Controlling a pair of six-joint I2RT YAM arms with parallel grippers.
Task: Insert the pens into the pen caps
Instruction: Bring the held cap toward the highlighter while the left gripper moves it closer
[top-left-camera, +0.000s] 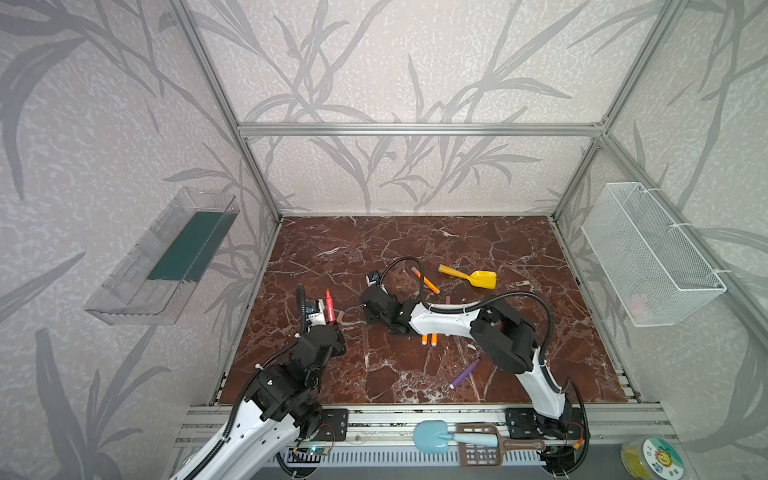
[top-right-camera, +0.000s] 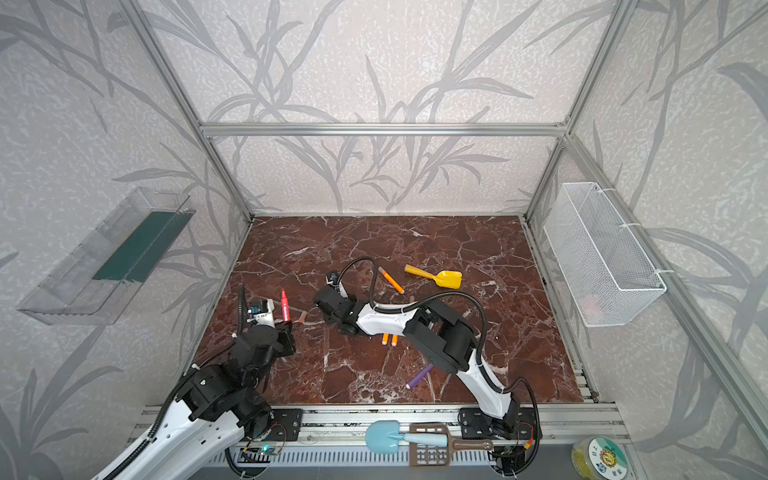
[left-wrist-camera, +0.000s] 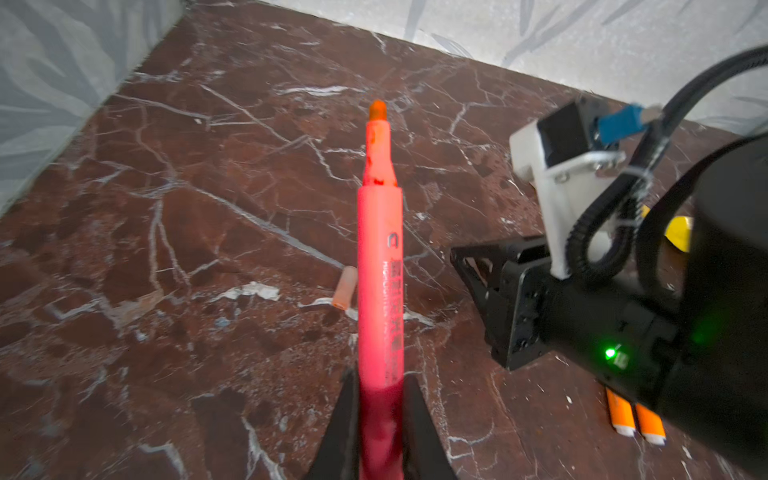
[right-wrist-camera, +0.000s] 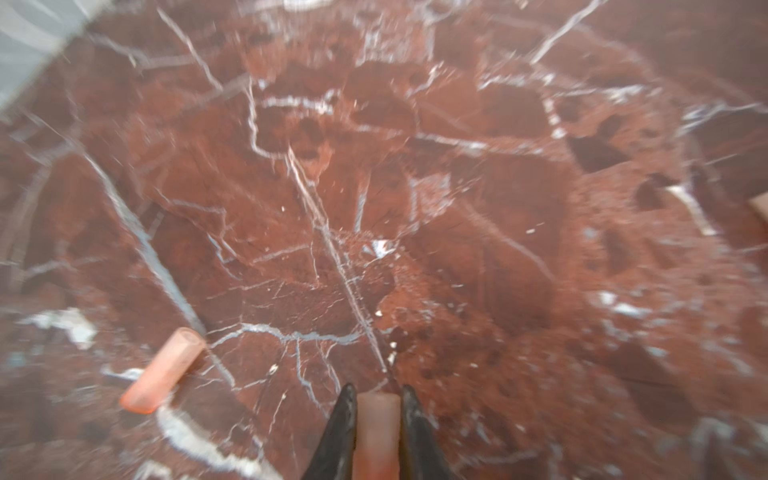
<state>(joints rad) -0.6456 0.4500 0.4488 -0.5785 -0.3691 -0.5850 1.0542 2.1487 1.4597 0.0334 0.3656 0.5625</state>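
Nearest the lens, a pale blue shovel (top-left-camera: 430, 436) and a brown sieve scoop (top-left-camera: 482, 451) lay on the front rail below the desk's front edge, and a round tub (top-left-camera: 650, 457) stood off the front right corner. On the desk (top-left-camera: 415, 237), the left gripper (left-wrist-camera: 380, 395) sat close to the left edge. Its two fingers were pressed onto the back end of a red-pink pen (left-wrist-camera: 380, 270). That pen's long axis ran straight out along the fingers, clear of the surface, and its bare tip pointed toward the far edge. A loose cap (top-left-camera: 340, 316) lay flat between the two grippers, just beside the pen. The right arm reached across the middle toward the left. The right gripper (right-wrist-camera: 378, 395) had its fingers squeezed onto a pinched cap (right-wrist-camera: 377, 432), a short pinkish tube whose long axis lay in line with the fingers, its free end about level with their tips. In both top views those fingers were hidden under the wrist. Near the desk's middle a slanting orange pen (top-left-camera: 424, 280) lay flat, close to a yellow scoop (top-left-camera: 473, 276). Two orange pens (top-left-camera: 429, 338) lay side by side, partly under the right arm, white ends toward the front edge. A purple pen (top-left-camera: 464, 373) lay slantwise nearer the front edge, white end foremost.
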